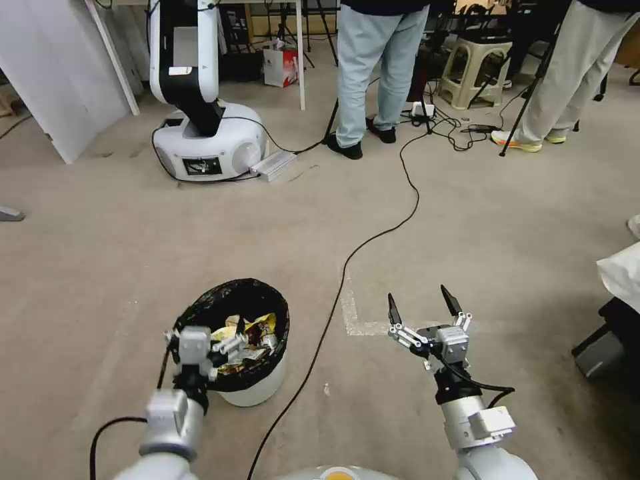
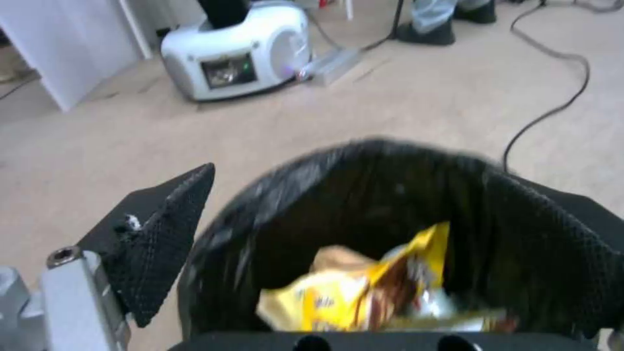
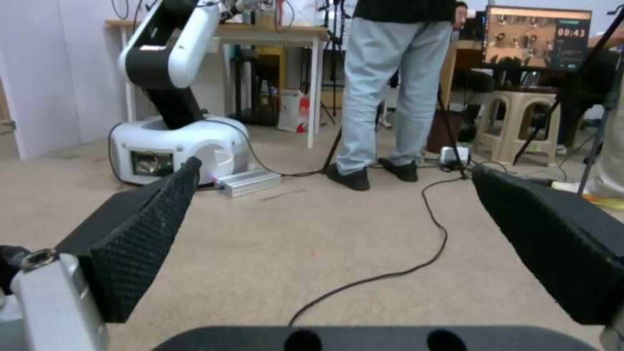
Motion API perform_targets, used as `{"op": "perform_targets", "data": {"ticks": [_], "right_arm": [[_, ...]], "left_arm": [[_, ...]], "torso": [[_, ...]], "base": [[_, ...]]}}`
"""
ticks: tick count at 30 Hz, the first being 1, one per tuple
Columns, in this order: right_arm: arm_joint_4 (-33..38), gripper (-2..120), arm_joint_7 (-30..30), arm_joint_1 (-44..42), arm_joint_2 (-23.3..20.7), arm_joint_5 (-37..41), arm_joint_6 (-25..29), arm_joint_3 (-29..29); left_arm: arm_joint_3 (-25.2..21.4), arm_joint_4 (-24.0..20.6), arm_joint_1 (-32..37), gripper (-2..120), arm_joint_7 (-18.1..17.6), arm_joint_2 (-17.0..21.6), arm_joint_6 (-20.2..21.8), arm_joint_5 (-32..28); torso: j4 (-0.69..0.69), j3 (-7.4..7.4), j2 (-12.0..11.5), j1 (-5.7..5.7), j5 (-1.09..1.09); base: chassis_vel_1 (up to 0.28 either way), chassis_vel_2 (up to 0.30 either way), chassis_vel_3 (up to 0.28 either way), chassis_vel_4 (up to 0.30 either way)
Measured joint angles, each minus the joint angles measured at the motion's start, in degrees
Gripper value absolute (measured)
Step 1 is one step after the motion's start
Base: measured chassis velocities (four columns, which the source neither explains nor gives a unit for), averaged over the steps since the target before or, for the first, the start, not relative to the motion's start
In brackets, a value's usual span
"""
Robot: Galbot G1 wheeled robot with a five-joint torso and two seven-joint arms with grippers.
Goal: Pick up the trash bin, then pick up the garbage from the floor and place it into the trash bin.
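1. Beige carpet [image 1: 467,227] covers the floor of a cluttered workroom, with a black cable [image 1: 373,241] snaking across it from the far side toward the robot.
2. At the far left, a white and black robot arm on a rounded base [image 1: 203,137] stands on the carpet, beside a white table leg.
3. Near the robot, left of the cable, the trash bin [image 1: 257,390] stands upright on the carpet: a small round white bucket with a crinkly black bag folded over its rim.
4. Inside the bin lies the garbage [image 1: 250,337], yellow and foil snack wrappers piled together; the left wrist view shows a yellow wrapper [image 2: 354,292] low in the black bag.
5. The left gripper [image 1: 223,343] sits at the bin's near rim. The left wrist view shows one black finger [image 2: 163,239] outside the bag and the other against the bag's wall, so the jaws are spread and straddle the rim.
6. Right of the cable, the right gripper [image 1: 425,308] hangs above bare carpet, well apart from the bin, its two black fingers spread wide and holding nothing.
7. Just beyond it, a white tape mark [image 1: 353,317] is stuck to the carpet.
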Motion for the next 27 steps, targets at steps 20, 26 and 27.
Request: {"op": "perform_targets", "data": {"ticks": [20, 26, 27], "right_arm": [[-0.5, 100, 0.1, 1.2, 1.2, -2.0, -0.6, -0.4], [-0.5, 100, 0.1, 1.2, 1.2, -2.0, -0.6, -0.4], [-0.5, 100, 0.1, 1.2, 1.2, -2.0, -0.6, -0.4]], "left_arm": [[0.7, 4.4, 2.5, 100, -3.5, -0.7, -10.0, 2.8], [0.7, 4.4, 2.4, 100, -3.5, -0.7, -9.8, 2.7], [0.7, 4.4, 2.4, 100, -3.5, -0.7, -9.8, 2.6]], "torso": [[0.0, 0.0, 0.0, 0.0, -0.01], [0.0, 0.0, 0.0, 0.0, -0.01], [0.0, 0.0, 0.0, 0.0, -0.01]], "base": [[0.0, 0.0, 0.0, 0.0], [0.0, 0.0, 0.0, 0.0], [0.0, 0.0, 0.0, 0.0]]}}
